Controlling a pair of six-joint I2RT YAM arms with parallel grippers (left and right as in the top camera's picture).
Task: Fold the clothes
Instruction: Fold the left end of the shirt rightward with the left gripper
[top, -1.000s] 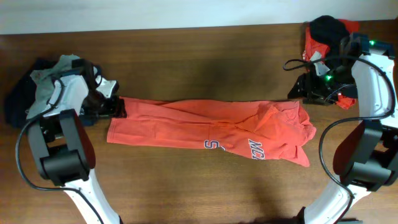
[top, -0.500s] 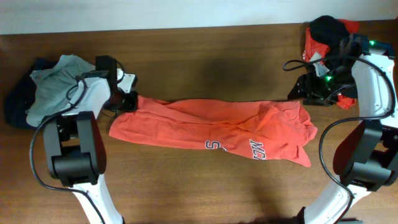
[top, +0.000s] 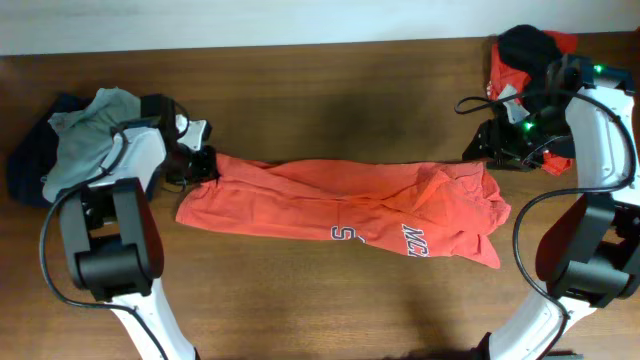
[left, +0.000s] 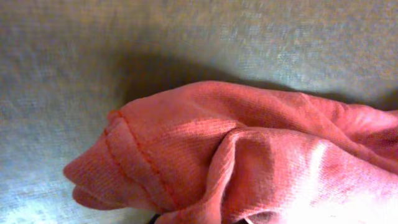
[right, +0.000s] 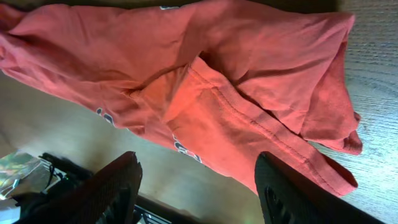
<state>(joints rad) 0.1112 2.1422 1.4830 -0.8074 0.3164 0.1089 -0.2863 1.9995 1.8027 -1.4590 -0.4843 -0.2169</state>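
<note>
1. Pinching the hem firmly matters: the left gripper (top: 200, 165) meets one corner of the orange-red T-shirt (top: 340, 205), its jaws hidden by cloth.
2. Right gripper (right: 199, 180) hangs open and empty above the shirt's far end on the table (top: 300, 90).

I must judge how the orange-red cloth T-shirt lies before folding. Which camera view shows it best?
The overhead view: there the whole orange-red cloth T-shirt lies stretched across the brown wooden table, lettering visible. The left wrist view shows only one bunched, stitched corner; the right wrist view shows its crumpled end with a seam.
</note>
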